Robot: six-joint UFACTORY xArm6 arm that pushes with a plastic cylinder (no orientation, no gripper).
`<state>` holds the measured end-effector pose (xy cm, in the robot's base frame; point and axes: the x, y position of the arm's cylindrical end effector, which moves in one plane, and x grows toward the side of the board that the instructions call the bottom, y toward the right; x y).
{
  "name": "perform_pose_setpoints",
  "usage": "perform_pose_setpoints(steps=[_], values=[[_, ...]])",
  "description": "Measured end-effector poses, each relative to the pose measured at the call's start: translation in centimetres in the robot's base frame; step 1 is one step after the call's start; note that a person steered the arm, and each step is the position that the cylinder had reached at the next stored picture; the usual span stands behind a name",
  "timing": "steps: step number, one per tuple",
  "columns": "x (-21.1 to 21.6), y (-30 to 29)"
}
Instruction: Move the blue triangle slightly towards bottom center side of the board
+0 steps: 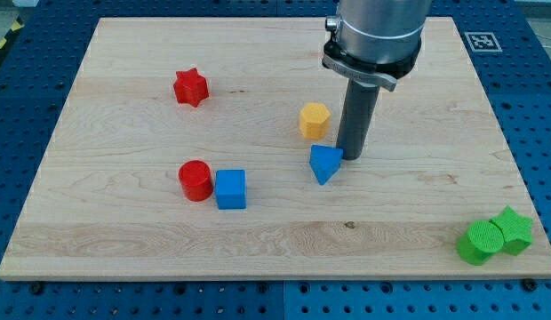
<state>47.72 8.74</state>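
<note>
The blue triangle [324, 164] lies a little right of the board's middle, pointing toward the view's bottom. My tip [351, 158] stands right against the triangle's upper right edge; whether it touches cannot be told. The rod rises from there to the grey arm at the view's top. A yellow hexagon block [315, 119] sits just above and left of the triangle, left of the rod.
A red cylinder [195, 180] and a blue cube [230, 188] sit side by side left of the triangle. A red star [191, 87] lies at upper left. A green cylinder [479, 243] and green star [512, 229] sit at the bottom right corner of the wooden board [124, 240].
</note>
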Motion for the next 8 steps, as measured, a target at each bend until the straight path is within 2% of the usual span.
perform_pose_setpoints(steps=[2,5,8], values=[[0.0,0.6],[-6.2,3.1],[-7.1,-0.1]])
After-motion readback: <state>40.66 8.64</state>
